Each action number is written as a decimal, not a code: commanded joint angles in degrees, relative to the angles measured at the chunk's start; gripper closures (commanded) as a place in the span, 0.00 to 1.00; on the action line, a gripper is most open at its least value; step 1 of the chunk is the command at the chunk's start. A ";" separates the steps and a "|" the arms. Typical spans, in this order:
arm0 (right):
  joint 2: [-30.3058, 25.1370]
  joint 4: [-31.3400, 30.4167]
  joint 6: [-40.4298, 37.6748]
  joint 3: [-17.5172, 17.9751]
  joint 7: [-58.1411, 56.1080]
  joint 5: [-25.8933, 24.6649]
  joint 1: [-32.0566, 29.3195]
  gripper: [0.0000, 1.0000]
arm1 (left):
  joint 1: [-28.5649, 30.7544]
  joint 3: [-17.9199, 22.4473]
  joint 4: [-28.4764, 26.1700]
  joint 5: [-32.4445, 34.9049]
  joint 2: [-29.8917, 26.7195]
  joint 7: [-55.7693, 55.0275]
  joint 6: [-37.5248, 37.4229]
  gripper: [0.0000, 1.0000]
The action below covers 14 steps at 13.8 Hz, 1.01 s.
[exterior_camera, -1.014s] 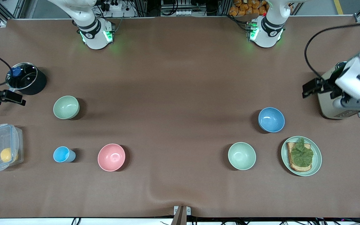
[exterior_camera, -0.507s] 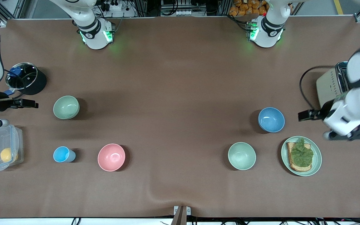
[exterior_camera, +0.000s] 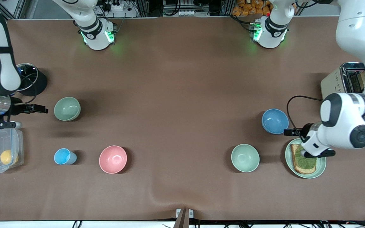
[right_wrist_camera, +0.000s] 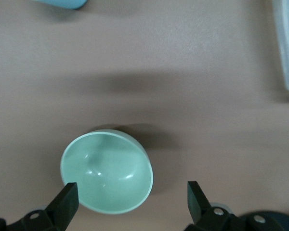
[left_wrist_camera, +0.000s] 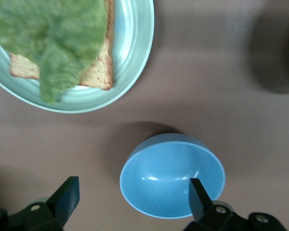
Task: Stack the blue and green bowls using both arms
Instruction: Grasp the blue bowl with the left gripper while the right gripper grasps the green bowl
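Blue bowl (left_wrist_camera: 172,175) lies below spread left fingers (left_wrist_camera: 197,191); right fingers (right_wrist_camera: 66,198) spread.

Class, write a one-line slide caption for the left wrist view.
Open left gripper over the blue bowl, beside the plate of toast and lettuce.

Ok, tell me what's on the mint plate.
The plate holds toast topped with lettuce. In the front view the left gripper partly covers it.

You will find no readable text, label, brand, number or sign on anything in these views of the surface.
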 commanded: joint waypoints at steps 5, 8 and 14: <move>0.29 -8.83 10.90 1.11 -2.20 1.47 -1.61 0.20 | 0.32 -0.42 -6.44 1.44 1.10 -1.22 4.39 0.00; 1.43 -9.90 14.42 1.02 -4.11 1.47 -1.61 0.24 | 0.23 -0.33 -7.57 1.44 2.51 -2.01 5.26 0.00; 3.19 -10.86 17.50 1.20 -8.08 2.51 -3.20 0.60 | 0.14 -0.33 -9.96 1.44 2.42 -4.02 8.34 0.84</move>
